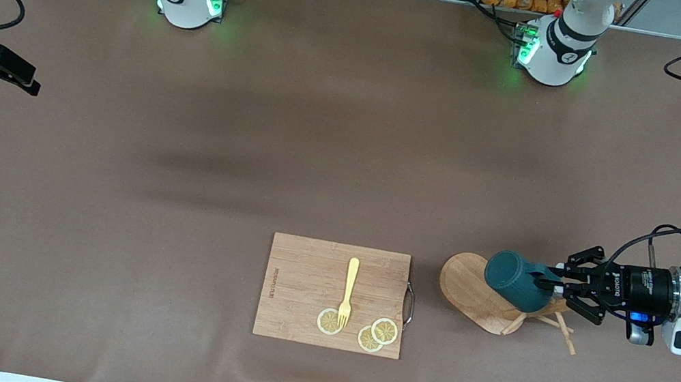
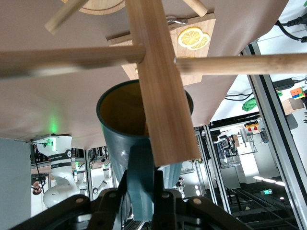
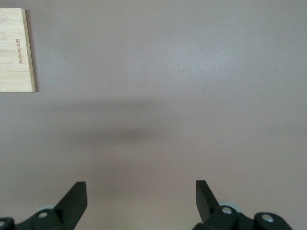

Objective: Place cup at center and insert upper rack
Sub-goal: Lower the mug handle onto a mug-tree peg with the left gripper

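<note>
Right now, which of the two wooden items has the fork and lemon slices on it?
The rectangular cutting board, carrying the yellow fork and lemon slices; the oval-based mug tree beside it carries neither.

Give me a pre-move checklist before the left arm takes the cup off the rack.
1. Left gripper shut on the cup by its handle: ok.
2. Cup clear of the upper rack: not ok; in the left wrist view the post crosses the cup's mouth.
3. Rack standing upright: ok; it stands on its base, pegs off the table.
4. Right gripper open, over bare table: ok.
5. Cutting board with fork and lemon slices apart from the rack: ok.
</note>
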Controlling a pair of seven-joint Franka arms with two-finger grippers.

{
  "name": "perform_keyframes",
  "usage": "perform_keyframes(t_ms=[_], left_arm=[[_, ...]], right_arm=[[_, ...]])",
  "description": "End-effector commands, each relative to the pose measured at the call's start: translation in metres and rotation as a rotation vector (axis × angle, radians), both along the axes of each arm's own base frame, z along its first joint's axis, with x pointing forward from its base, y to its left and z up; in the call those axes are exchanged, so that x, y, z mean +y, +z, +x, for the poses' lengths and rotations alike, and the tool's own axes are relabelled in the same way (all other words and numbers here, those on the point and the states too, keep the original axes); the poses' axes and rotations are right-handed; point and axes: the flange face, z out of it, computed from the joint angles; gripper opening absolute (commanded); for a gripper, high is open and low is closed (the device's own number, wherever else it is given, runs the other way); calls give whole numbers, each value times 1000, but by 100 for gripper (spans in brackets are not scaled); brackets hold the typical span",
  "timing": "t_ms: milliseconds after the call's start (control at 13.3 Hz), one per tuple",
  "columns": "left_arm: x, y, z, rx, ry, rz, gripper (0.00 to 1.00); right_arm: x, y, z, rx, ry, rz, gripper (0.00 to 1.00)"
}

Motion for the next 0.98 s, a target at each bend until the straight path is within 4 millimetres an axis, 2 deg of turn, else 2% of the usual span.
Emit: perform_keyframes(t_ms=[0, 753, 903], left_arm=[[8, 0, 2, -20, 3, 13, 0], [10, -5, 2, -13, 6, 11, 0], [16, -7, 2, -10, 15, 16, 0]], right_arm=[[0, 4, -1, 1, -2, 10, 100], [1, 2, -7, 45, 0, 9, 100], [1, 1, -6, 47, 0, 10, 100]])
